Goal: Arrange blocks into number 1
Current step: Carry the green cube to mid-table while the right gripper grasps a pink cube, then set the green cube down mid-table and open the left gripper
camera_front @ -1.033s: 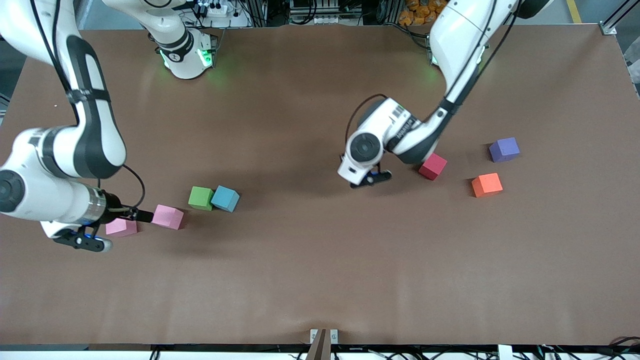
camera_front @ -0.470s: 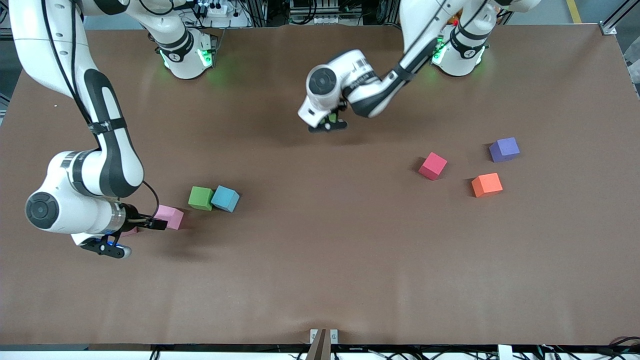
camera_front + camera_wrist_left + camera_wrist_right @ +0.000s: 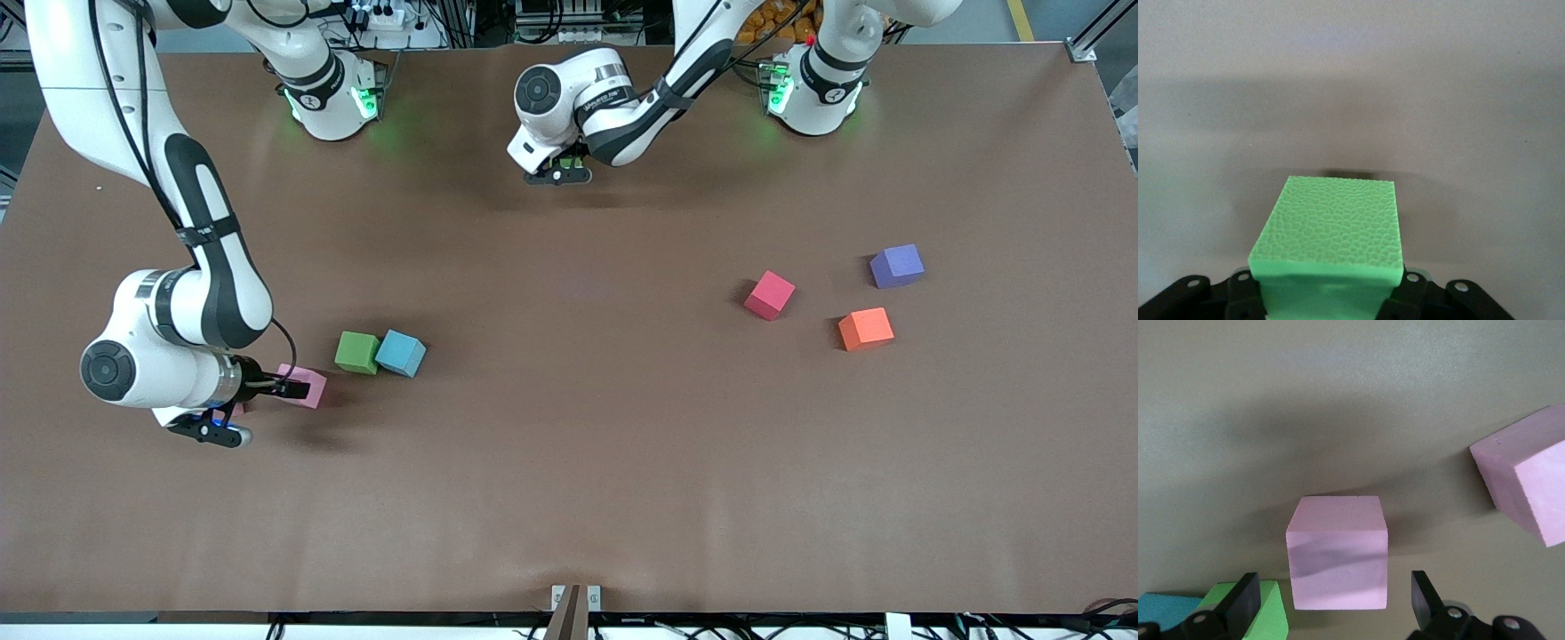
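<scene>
Left claw [image 3: 558,169]: gripping a green block [image 3: 1331,233], hanging over the tabletop [image 3: 569,444] near the arm bases. Right claw [image 3: 1331,603]: spread wide, straddling a pink block [image 3: 1337,550] beside the green-and-blue pair [image 3: 380,353].

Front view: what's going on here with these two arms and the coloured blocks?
The left tool holds a green block above the table, near the robots' bases. The right tool is open, lined up on a light pink block with a second pink block beside it. Another green cube and a blue cube touch nearby. The red, orange and purple cubes lie scattered toward the left arm's end. No 1 is formed yet.
</scene>
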`<state>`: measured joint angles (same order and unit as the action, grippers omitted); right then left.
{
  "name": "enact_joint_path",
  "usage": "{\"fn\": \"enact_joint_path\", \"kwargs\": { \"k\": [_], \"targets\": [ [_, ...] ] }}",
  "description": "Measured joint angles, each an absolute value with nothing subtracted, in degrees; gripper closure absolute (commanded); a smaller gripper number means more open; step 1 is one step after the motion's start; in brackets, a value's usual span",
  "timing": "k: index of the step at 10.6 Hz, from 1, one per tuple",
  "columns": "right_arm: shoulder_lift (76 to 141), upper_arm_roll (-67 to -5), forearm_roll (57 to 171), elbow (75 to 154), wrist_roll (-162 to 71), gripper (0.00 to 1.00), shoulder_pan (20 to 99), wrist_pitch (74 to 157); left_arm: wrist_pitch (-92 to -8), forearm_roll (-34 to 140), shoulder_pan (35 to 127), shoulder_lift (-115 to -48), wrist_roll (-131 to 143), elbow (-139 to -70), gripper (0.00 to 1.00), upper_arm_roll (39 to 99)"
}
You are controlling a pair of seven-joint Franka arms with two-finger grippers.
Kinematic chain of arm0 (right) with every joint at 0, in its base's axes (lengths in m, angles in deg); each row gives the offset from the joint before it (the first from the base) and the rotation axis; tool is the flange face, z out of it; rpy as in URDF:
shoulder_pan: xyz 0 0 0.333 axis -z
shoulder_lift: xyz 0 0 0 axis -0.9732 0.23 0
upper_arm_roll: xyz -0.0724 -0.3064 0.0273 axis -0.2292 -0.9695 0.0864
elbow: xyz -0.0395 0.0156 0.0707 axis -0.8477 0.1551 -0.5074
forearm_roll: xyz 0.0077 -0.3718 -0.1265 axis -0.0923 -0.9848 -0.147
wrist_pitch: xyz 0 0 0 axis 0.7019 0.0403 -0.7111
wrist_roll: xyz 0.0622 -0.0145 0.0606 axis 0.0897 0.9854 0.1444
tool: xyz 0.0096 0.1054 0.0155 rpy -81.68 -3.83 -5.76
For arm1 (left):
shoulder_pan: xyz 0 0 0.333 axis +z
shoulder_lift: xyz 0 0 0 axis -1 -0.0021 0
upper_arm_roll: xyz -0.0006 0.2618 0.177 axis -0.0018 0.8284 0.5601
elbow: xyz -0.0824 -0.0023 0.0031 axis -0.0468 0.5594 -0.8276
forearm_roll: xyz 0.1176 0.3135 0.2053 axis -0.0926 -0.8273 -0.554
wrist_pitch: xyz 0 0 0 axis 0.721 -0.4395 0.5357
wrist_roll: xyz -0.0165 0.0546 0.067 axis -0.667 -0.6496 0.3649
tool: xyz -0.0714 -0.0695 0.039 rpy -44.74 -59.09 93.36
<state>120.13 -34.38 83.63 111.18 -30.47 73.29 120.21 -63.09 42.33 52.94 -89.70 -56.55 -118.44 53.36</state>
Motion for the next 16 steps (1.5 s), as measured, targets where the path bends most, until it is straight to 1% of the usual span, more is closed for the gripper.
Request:
{"fn": "enact_joint_path", "kwargs": {
  "k": [4, 5, 6, 7, 8, 9, 11, 13, 16],
  "targets": [
    [122.7, -34.4, 83.6, 111.4, -30.8, 0.0, 73.3, 122.8, -65.3, 42.3, 52.0, -91.7, -56.6, -118.5, 1.0, 53.4],
    [123.2, -34.4, 83.6, 111.4, -30.8, 0.02, 73.3, 123.1, -65.5, 42.3, 51.6, -91.8, -56.6, -118.4, 0.96, 53.4],
    [123.5, -34.4, 83.6, 111.4, -30.8, 0.09, 73.3, 123.3, -65.6, 42.3, 51.4, -91.8, -56.6, -118.4, 0.05, 53.4],
    [123.7, -34.4, 83.6, 111.4, -30.8, 0.17, 73.3, 123.3, -65.6, 42.2, 51.4, -91.8, -56.5, -118.4, 0.0, 53.4],
    [123.7, -34.4, 83.6, 111.4, -30.8, 0.27, 73.3, 123.4, -65.6, 42.2, 51.2, -91.8, -56.5, -118.4, 0.0, 53.4],
    [123.7, -34.4, 83.6, 111.4, -30.8, 0.35, 73.3, 123.4, -65.6, 42.2, 51.0, -91.8, -56.6, -118.4, 0.0, 53.4],
    [123.7, -34.4, 83.6, 111.4, -30.8, 0.37, 73.3, 123.4, -64.7, 42.2, 50.8, -90.7, -56.6, -118.0, 0.0, 53.4],
    [123.7, -34.4, 83.7, 111.4, -30.8, 0.37, 73.3, 123.4, -61.8, 42.2, 51.6, -87.7, -56.7, -117.4, 0.0, 53.8],
    [123.5, -34.4, 83.7, 111.0, -30.8, 0.37, 73.2, 123.6, -58.5, 42.1, 57.6, -82.1, -56.9, -116.9, 0.0, 54.3]
  ]
}}
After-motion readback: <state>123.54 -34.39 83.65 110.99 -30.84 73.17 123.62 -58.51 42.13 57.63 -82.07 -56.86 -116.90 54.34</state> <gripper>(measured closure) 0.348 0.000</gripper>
